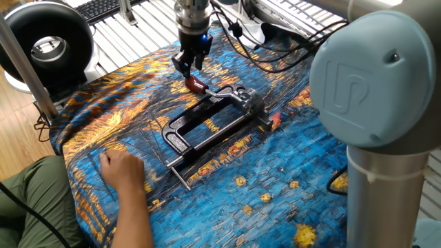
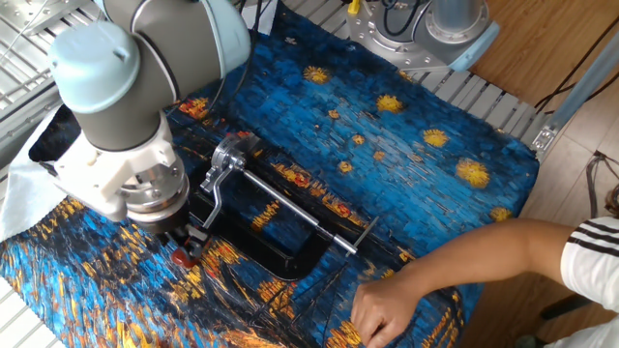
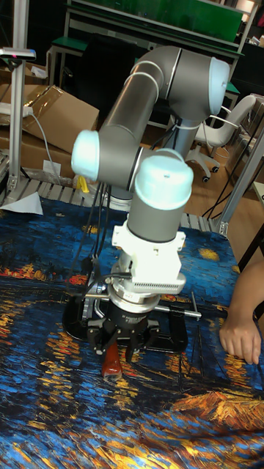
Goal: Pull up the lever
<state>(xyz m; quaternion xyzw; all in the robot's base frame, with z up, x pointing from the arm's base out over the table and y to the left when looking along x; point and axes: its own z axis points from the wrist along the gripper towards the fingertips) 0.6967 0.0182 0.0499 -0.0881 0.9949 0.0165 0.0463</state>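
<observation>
Hand [image 1: 122, 168]: resting flat on the cloth at the near edge in one fixed view, well apart from the clamp; showing also at the right edge of the tall fixed view [image 3: 240, 336].
Cloth [image 1: 275, 172]: covering the table, printed in blue and orange swirls with yellow stars.
Steel rod [image 1: 180, 178]: lying crosswise at the clamp's near end, just beside the frame.
Clamp frame [image 1: 204, 125]: lying flat on the cloth, black bars forming a long rectangle, silver fitting at the far end.
Lever [image 1: 207, 88]: lying low at the frame's far corner, thin silver arm ending in the red knob.
Red knob [image 1: 195, 84]: sitting directly under the fingertips in one fixed view; in the tall fixed view [image 3: 111, 361] poking out below the two fingers; in the other fixed view [image 2: 183, 257] peeking out beneath the wrist.
Gripper [image 1: 189, 66]: pointing straight down over the knob, fingers parted and poised above it; contact with the knob not possible to tell.
Gripper fingers [image 3: 98, 341]: standing apart, the knob sitting below them.
Arm [image 3: 158, 117]: rising grey with pale blue joint caps behind the gripper.
</observation>
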